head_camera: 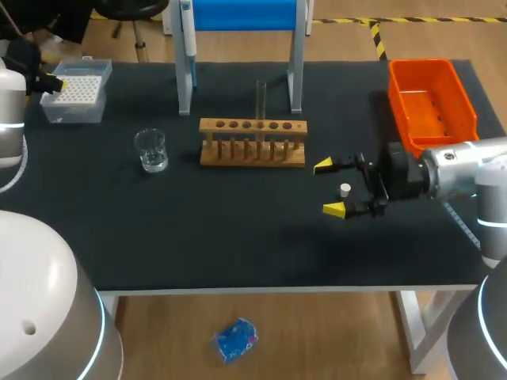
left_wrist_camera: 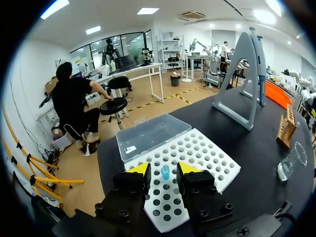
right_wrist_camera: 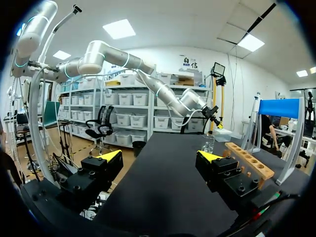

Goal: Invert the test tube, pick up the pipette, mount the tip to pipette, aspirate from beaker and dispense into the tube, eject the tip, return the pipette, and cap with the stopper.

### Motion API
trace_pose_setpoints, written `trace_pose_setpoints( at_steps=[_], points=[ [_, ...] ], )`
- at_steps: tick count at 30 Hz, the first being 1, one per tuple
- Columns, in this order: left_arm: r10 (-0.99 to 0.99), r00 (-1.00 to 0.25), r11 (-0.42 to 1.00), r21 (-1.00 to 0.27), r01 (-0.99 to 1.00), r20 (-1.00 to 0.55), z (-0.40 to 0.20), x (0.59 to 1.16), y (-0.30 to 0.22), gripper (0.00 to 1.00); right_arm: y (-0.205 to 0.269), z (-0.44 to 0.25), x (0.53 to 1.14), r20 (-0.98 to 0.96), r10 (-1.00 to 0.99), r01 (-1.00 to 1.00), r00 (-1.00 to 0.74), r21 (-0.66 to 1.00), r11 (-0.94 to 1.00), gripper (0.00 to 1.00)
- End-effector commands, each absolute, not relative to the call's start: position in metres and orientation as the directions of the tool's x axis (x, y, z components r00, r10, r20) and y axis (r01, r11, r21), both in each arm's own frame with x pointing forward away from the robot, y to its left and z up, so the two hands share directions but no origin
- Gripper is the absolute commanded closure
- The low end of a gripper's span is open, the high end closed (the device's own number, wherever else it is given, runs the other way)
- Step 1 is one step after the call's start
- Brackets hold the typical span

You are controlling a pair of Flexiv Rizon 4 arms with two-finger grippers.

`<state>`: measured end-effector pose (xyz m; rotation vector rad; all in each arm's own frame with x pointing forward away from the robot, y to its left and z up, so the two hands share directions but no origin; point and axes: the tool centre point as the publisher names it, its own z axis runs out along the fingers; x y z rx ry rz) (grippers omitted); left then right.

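Our right end effector (head_camera: 329,188) hangs wide open near the desk's right edge, the stopper (head_camera: 345,190) untouched on the desk below it. Our left end effector (left_wrist_camera: 164,170), open and empty, hovers over the tip box (left_wrist_camera: 212,163) at the far left corner. The test tube (head_camera: 261,99) stands in the rack (head_camera: 252,152) mid-desk.

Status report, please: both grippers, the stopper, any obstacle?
Left gripper open above tip box. Right gripper open above stopper, not gripped. No obstacle near stopper.

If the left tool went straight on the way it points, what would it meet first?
Likely the blue tip standing in the white tip rack, right in line between the left tool's fingers, though depth is unclear.
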<state>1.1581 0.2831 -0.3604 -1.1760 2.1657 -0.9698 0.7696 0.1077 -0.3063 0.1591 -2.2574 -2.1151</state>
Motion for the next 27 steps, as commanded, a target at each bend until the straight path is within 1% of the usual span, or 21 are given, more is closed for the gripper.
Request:
trace_pose_setpoints(
  at_steps=[1, 4, 9, 13, 19, 21, 22, 23, 27],
  points=[
    [-0.857, -0.510, 0.376, -0.770, -0.516, -0.077, -0.3612, 1.1591, 0.2820, 0.68, 0.1072, -0.3065, 0.7686, -0.039, -0.103, -0.046, -0.994, 0.997, 0.063, 0.00],
    [-0.857, -0.511, 0.375, -0.765, -0.524, -0.071, -0.3627, 1.1585, 0.2803, 0.69, 0.1072, -0.3065, 0.7686, -0.039, -0.103, -0.046, -0.994, 0.997, 0.063, 0.00],
    [-0.852, -0.518, 0.384, -0.758, -0.528, -0.071, -0.3638, 1.1570, 0.2789, 0.69, 0.1072, -0.3065, 0.7686, -0.039, -0.103, -0.046, -0.994, 0.997, 0.063, 0.00],
    [-0.852, -0.518, 0.387, -0.756, -0.528, -0.074, -0.3627, 1.1554, 0.2792, 0.73, 0.1072, -0.3065, 0.7686, -0.039, -0.103, -0.046, -0.994, 0.997, 0.063, 0.00],
    [-0.851, -0.520, 0.386, -0.757, -0.527, -0.072, -0.3627, 1.1548, 0.2791, 0.75, 0.1072, -0.3065, 0.7686, -0.039, -0.103, -0.046, -0.994, 0.997, 0.063, 0.00],
    [-0.849, -0.523, 0.388, -0.757, -0.527, -0.071, -0.3633, 1.1539, 0.2774, 0.80, 0.1072, -0.3065, 0.7686, -0.039, -0.103, -0.046, -0.994, 0.997, 0.063, 0.00],
    [-0.848, -0.524, 0.389, -0.757, -0.526, -0.072, -0.3635, 1.1538, 0.2770, 0.86, 0.1072, -0.3065, 0.7686, -0.039, -0.103, -0.046, -0.994, 0.997, 0.063, 0.00],
    [-0.848, -0.525, 0.390, -0.756, -0.526, -0.072, -0.3637, 1.1537, 0.2768, 0.87, 0.1072, -0.3065, 0.7686, -0.039, -0.103, -0.046, -0.994, 0.997, 0.063, 0.00],
    [-0.847, -0.527, 0.390, -0.754, -0.528, -0.069, -0.3649, 1.1536, 0.2766, 0.84, 0.1072, -0.3065, 0.7686, -0.039, -0.103, -0.046, -0.994, 0.997, 0.063, 0.00]
  ],
)
